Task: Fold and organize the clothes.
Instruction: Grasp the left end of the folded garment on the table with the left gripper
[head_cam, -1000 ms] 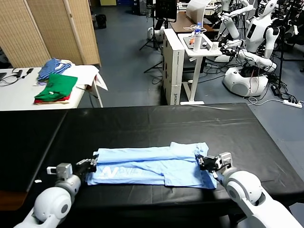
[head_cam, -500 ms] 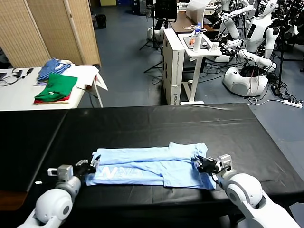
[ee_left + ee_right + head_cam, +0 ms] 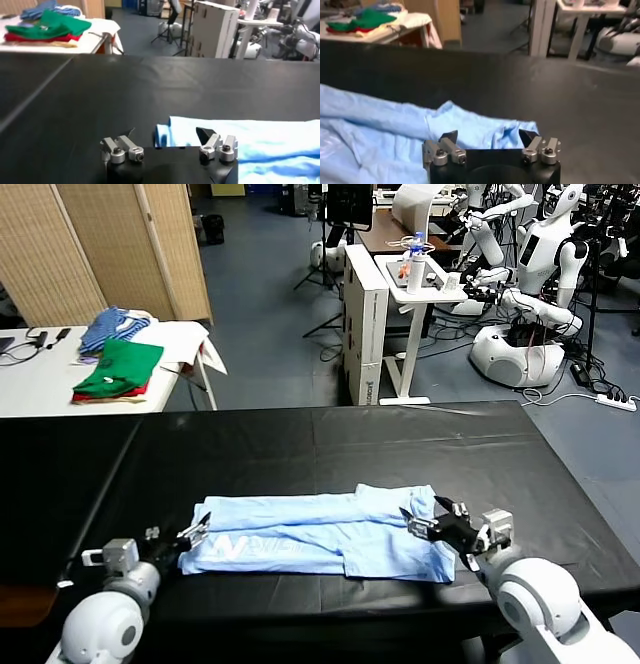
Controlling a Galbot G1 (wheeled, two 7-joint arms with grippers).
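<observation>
Lab room with other robots and a white cart behind; a black-covered bench [image 3: 330, 434] fills the foreground, and a side table at the far left carries green and red folded garments [image 3: 118, 370] and a striped cloth pile [image 3: 112, 326].

The pale blue T-shirt [image 3: 320, 532] lies near the front edge of the bench, folded lengthwise into a long band, white print [image 3: 245, 548] facing up toward its left end.

Change noted: a second ago both hands were pinched on the shirt's two ends; both are now spread wide and still near those ends, the right one raised, with nothing held. The shirt has been left flat, so this fold is judged finished and released; a crosswise fold likely remains.

Left hand [image 3: 192, 536] sits just off the shirt's left end, fingertips about at the hem; in the left wrist view the cloth edge [image 3: 167, 134] is seen between the open jaws. Right hand [image 3: 432, 519] hovers high over the shirt's right end; the right wrist view shows blue cloth [image 3: 470, 127] just ahead of the fingertips, apparently not gripped.
</observation>
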